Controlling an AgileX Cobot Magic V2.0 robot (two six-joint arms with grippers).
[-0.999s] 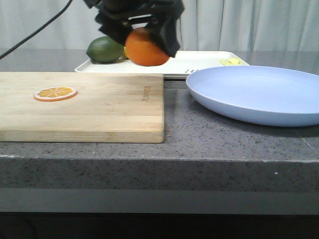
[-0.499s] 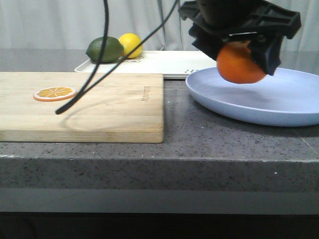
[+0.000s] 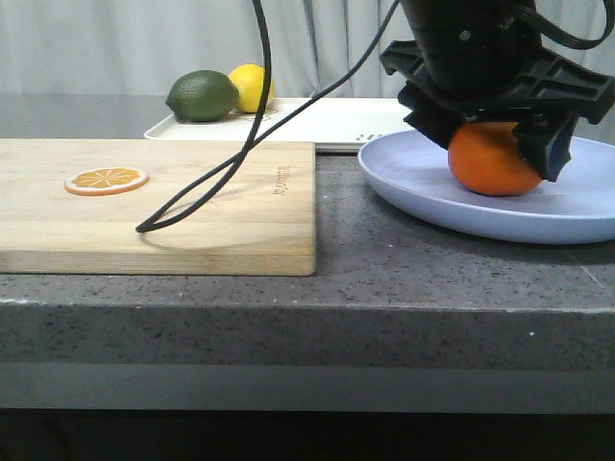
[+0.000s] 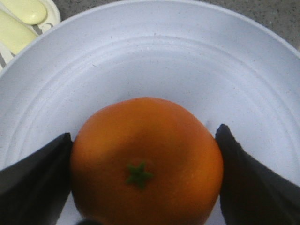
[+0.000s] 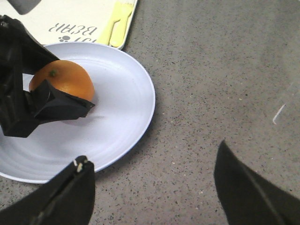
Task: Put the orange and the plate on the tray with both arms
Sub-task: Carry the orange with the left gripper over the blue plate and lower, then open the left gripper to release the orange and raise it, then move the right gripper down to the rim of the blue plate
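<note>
Left pincer [image 3: 500,144] clamps my orange [image 3: 493,159] on the plate [image 3: 404,178]; right pincer [image 5: 150,187] gapes empty, and I judge the plate stiff, light, best gripped at its rim.

Crowded plate, open counter to its right

The left gripper [image 3: 500,144] and its arm stood over the plate [image 3: 423,192], fingers pressed on both sides of the orange [image 3: 492,161], blocking any approach to the plate's middle from above. Bare plate rim showed toward the counter's front edge. A black cable [image 3: 252,144] drooped across the cutting board [image 3: 211,216], its loop touching the wood. The lime [image 3: 202,95] and lemon [image 3: 252,84] filled the tray's [image 3: 327,130] far left corner. The right gripper [image 5: 154,187] hung wide apart over bare grey counter [image 5: 225,70] beside the plate.
</note>
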